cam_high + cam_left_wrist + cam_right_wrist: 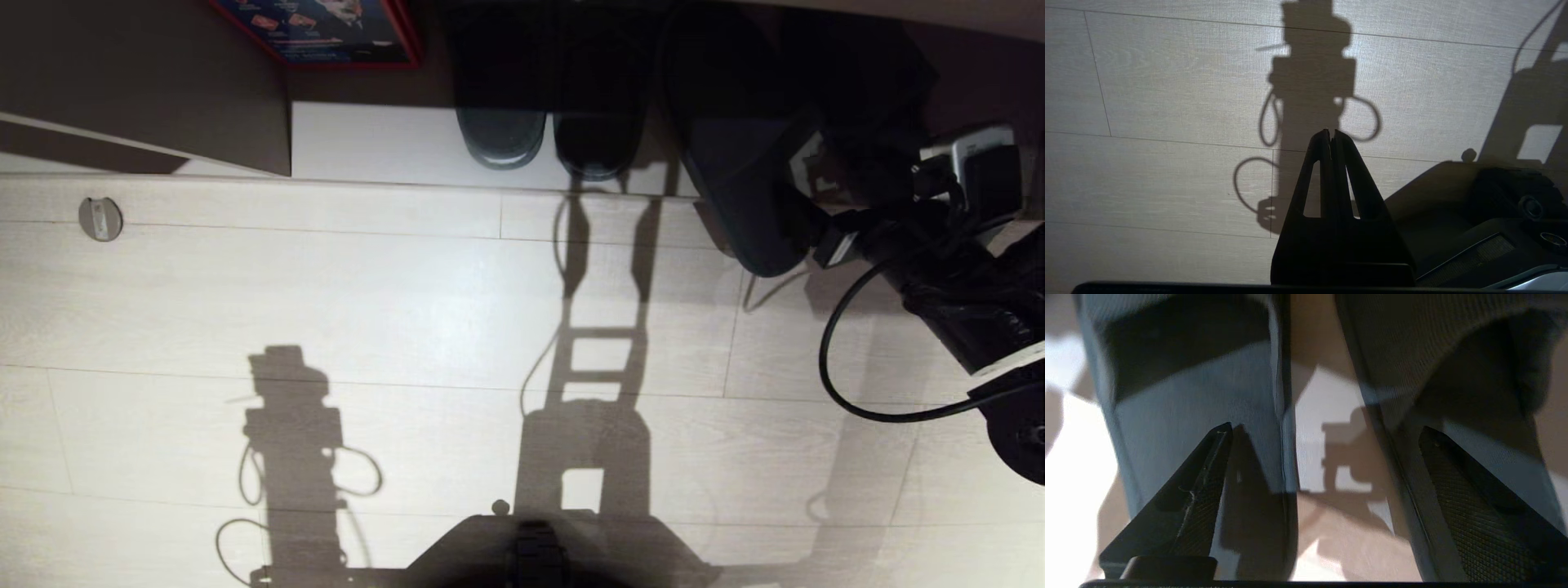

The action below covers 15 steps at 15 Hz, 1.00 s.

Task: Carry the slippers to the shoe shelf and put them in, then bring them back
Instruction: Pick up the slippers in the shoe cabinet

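Closest to the robot is its own dark base, sitting on the pale wood-plank floor with big shadows of the arms and trunk thrown across the boards. The left claw hangs over bare floor beside the base, fingers pressed together at the tips and holding nothing.

A bit further out on the right, the right arm reaches in toward the shoe shelf, with a black cable looping under it. In the right wrist view, the right claw has its fingers spread wide, one finger over each of the slippers. The two slippers lie side by side with a strip of pale board showing between them. I can't tell if the fingertips actually touch the insoles or just hover above them, but nothing is pinched between them.

From the head view, one slipper shows up as a big dark shape right in front of the right arm, its heel end poking out over the edge of the shelf's pale base board onto the floor side.

To the left of that, another dark pair of shoes sits in the shelf with rounded ends toward the robot. Far left there's a small round metal disc set in the floor, and at the very back a red-edged box with printed pictures.
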Motion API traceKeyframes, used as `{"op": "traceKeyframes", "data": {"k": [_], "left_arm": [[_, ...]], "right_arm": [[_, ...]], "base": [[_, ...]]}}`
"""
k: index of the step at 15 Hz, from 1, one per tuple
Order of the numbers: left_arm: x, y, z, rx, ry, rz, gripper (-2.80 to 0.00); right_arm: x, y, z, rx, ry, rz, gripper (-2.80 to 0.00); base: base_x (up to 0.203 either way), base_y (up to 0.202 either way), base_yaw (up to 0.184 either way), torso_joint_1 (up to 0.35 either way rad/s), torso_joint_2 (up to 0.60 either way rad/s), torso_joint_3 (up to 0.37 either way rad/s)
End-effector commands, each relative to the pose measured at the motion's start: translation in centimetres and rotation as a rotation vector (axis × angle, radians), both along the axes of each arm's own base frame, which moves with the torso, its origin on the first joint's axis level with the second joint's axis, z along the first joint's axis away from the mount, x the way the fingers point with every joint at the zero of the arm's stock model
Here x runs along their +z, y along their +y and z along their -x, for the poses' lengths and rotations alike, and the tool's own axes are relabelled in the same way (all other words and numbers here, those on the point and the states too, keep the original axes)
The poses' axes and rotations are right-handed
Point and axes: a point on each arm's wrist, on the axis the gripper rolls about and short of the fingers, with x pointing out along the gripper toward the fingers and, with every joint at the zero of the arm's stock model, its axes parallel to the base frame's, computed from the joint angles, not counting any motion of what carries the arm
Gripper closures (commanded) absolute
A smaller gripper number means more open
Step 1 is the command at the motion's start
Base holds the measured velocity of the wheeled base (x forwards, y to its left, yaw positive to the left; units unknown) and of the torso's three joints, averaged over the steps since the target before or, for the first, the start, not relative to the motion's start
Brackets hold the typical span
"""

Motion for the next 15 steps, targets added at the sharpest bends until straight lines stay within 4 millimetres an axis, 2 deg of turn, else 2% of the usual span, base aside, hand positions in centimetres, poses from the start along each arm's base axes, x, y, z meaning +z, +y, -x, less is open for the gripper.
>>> {"op": "traceKeyframes", "data": {"k": [1, 3, 8, 10, 15], "left_arm": [[0.0, 0.0, 0.0, 0.000, 0.001, 0.001, 0.00], [0.0, 0.0, 0.0, 0.000, 0.001, 0.001, 0.00], [0.0, 0.0, 0.0, 0.000, 0.001, -0.002, 0.00], [0.0, 0.0, 0.0, 0.000, 0.001, -0.002, 0.00], [0.0, 0.0, 0.0, 0.000, 0.001, -0.006, 0.00]], "right_arm": [[-0.9, 0.4, -1.7, 0.008, -0.002, -0.008, -2.80], [-0.7, 1.2, -3.1, 0.015, -0.050, -0.059, -2.80], [1.6, 1.7, -4.6, -0.001, -0.151, -0.170, -2.80], [2.4, 1.8, -4.9, 0.016, -0.183, -0.202, -2.80], [2.6, 2.6, -4.9, 0.064, -0.182, -0.239, -2.80]], "base": [[0.000, 0.000, 0.000, 0.000, 0.00, 0.000], [0.000, 0.000, 0.000, 0.000, 0.00, 0.000], [0.000, 0.000, 0.000, 0.000, 0.00, 0.000], [0.000, 0.000, 0.000, 0.000, 0.00, 0.000], [0.000, 0.000, 0.000, 0.000, 0.00, 0.000]]}}
